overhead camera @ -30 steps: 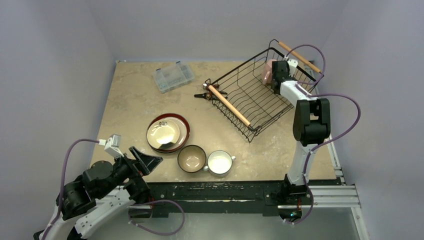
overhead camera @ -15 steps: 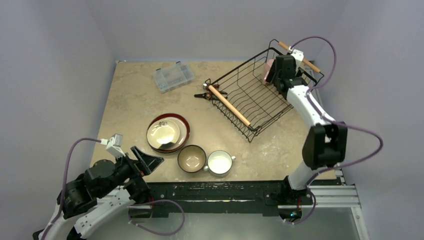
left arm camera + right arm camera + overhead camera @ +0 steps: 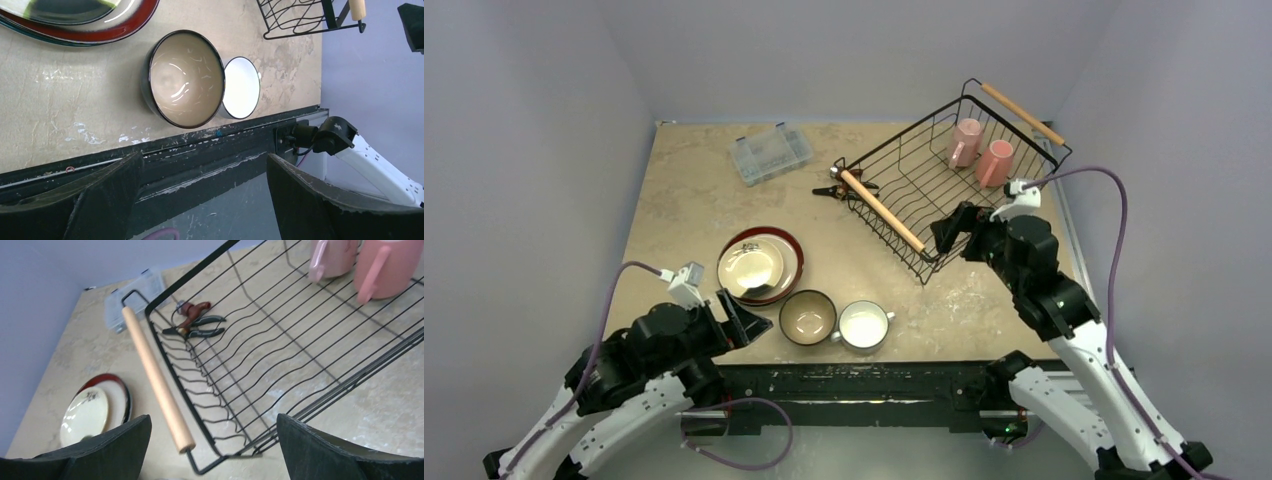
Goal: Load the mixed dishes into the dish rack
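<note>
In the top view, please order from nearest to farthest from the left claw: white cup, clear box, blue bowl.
1. Blue bowl, just right of the left claw.
2. White cup, beside the bowl.
3. Clear box, far edge.

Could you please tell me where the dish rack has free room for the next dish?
In the dish rack, the wire floor is bare from the nearer wooden handle up to the two pink mugs; only that far corner is crowded.

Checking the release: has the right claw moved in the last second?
Yes. The right claw has pulled back toward the near edge, from beside the pink mugs at the far end of the dish rack to its near corner.
</note>
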You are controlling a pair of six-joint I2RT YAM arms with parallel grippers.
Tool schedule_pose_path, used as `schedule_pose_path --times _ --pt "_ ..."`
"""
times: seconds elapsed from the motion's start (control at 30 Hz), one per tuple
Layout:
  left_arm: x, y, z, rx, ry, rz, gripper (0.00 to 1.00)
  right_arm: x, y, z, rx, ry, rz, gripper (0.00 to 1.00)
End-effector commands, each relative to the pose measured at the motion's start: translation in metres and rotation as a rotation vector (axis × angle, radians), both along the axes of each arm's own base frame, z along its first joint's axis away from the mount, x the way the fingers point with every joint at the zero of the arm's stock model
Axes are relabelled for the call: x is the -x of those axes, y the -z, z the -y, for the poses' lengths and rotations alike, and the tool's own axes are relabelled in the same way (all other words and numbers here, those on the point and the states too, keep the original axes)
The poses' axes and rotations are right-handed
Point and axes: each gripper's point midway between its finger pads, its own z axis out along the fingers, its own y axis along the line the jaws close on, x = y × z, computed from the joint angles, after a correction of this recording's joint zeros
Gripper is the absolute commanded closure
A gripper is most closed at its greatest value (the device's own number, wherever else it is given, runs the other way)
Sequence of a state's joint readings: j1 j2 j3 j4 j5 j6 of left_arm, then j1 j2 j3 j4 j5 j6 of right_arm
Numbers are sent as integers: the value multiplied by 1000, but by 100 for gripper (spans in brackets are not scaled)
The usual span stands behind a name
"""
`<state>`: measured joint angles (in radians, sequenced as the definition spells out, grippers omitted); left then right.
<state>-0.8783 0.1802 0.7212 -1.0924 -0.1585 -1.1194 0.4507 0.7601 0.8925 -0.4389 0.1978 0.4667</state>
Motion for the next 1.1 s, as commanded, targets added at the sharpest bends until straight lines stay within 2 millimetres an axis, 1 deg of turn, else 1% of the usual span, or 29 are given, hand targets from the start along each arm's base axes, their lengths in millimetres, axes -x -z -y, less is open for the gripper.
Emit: schedule_pose_path --times 0.0,0.07,0.17,0.23,0.3,0.37,0.43,0.53,0.6,0.67,0.7,0.83,0.93,1.0,1.07 --pt "-4 -3 17 23 43 -4 10 34 2 -25 -112 -177 -24 3" --pt "-6 2 21 -8 58 -14 11 43 4 -36 -135 -247 -36 3" --pt "-11 8 25 -89 88 -21 12 54 7 -62 -193 -396 -73 3" --pt "-18 9 16 -183 57 -27 12 63 3 -79 -258 -489 -79 3" --pt "-27 7 6 -284 26 -24 13 69 -4 -89 -308 -535 -70 3" --pt "-35 4 5 -365 45 -6 13 75 -11 -96 -329 -561 -60 3" --pt "-43 6 8 -441 67 -8 13 80 -17 -101 -334 -581 -58 2" --pt "-55 16 13 -546 84 -37 15 87 -28 -107 -352 -605 -52 2" --pt "-61 28 15 -603 86 -67 19 93 -36 -109 -369 -622 -40 2" --pt "-65 41 22 -620 93 -91 24 96 -39 -108 -373 -624 -36 2" --pt "-65 48 26 -613 106 -103 25 97 -38 -107 -370 -621 -40 2" --pt "-67 63 47 -538 127 -116 26 100 -33 -106 -372 -622 -54 1" --pt "-69 76 53 -540 132 -139 30 102 -29 -105 -378 -620 -59 1" --pt "-69 87 53 -574 135 -169 33 102 -26 -105 -380 -617 -69 1" --pt "-70 97 53 -605 140 -193 39 101 -24 -106 -381 -617 -77 1"
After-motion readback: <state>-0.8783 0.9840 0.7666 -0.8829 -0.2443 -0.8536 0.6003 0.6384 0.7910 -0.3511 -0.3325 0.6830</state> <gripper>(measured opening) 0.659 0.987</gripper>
